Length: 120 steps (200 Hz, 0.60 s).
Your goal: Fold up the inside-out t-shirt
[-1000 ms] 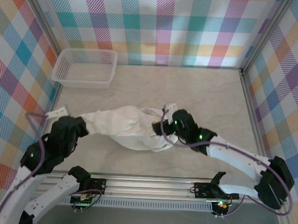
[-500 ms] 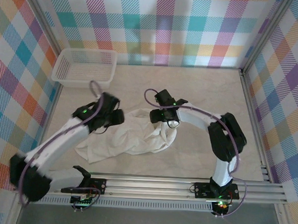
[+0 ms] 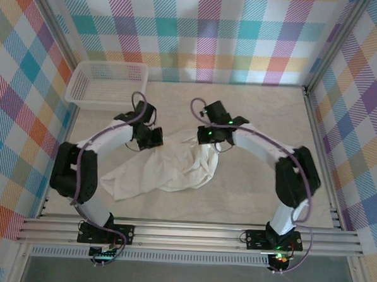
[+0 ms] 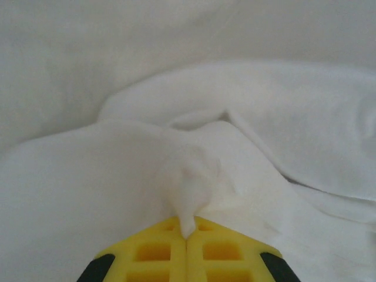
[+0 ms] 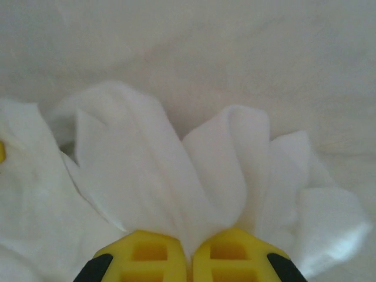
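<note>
The white t-shirt (image 3: 168, 171) lies crumpled in the middle of the table, bunched and creased. My left gripper (image 3: 152, 138) sits at its upper left edge and is shut on a pinch of the fabric (image 4: 191, 188), which rises into a small peak between the yellow fingers (image 4: 153, 252). My right gripper (image 3: 209, 139) is at the shirt's upper right edge, shut on a thick gathered fold (image 5: 194, 194) that fans out from its yellow fingers (image 5: 235, 252).
A white mesh basket (image 3: 107, 84) stands at the back left corner against the checked wall. Bare marbled tabletop (image 3: 266, 113) stretches behind and to the right of the shirt. Metal rails run along the near edge (image 3: 184, 232).
Both arms have dropped lower and closed their grippers on the shirt's upper edge. The shirt has spread from a long roll into a wider heap.
</note>
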Motion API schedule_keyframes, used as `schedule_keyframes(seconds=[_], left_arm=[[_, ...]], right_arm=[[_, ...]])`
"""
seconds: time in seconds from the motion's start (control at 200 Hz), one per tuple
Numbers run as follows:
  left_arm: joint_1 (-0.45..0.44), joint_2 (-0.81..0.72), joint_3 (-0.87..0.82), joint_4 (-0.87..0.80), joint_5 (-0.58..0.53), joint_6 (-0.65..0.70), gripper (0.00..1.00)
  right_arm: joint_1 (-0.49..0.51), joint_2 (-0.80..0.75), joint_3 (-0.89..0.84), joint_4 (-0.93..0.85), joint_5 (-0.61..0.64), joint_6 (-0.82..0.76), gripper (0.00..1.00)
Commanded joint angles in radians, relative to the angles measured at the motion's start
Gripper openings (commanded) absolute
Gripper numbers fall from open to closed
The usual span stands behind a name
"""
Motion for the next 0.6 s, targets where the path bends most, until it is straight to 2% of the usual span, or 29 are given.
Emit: schedule_keyframes(seconds=[0.0,0.07,0.17,0.255,0.355,0.42,0.465,0.505,0.595], left_arm=[[0.03,-0.248,0.103,-0.085,0.004,0.111,0.0],[0.03,-0.369,0.019,-0.077,0.036,0.119,0.0],[0.03,-0.477,-0.212,-0.043,0.103,0.084,0.0],[0.03,-0.495,-0.388,-0.083,0.009,0.036,0.0],[0.03,-0.524,-0.48,-0.127,-0.089,-0.014,0.0],[0.03,-0.547,-0.471,-0.128,-0.111,-0.014,0.27],[0.03,-0.55,-0.44,-0.126,-0.12,0.001,0.4],[0.03,-0.539,-0.401,-0.121,-0.116,0.02,0.45],[0.011,-0.481,-0.307,-0.084,-0.039,0.071,0.45]], right_arm=[[-0.136,-0.25,-0.078,0.065,0.019,0.081,0.0],[-0.205,-0.339,-0.158,0.084,0.005,0.086,0.0],[-0.233,-0.364,-0.237,0.006,-0.012,0.054,0.0],[-0.238,-0.362,-0.319,-0.007,-0.073,0.087,0.0],[-0.24,-0.378,-0.381,0.017,-0.104,0.135,0.0],[-0.239,-0.371,-0.389,0.016,-0.128,0.145,0.0],[-0.239,-0.358,-0.386,0.002,-0.145,0.143,0.0],[-0.239,-0.345,-0.378,-0.016,-0.155,0.136,0.0],[-0.238,-0.33,-0.372,-0.021,-0.18,0.132,0.0]])
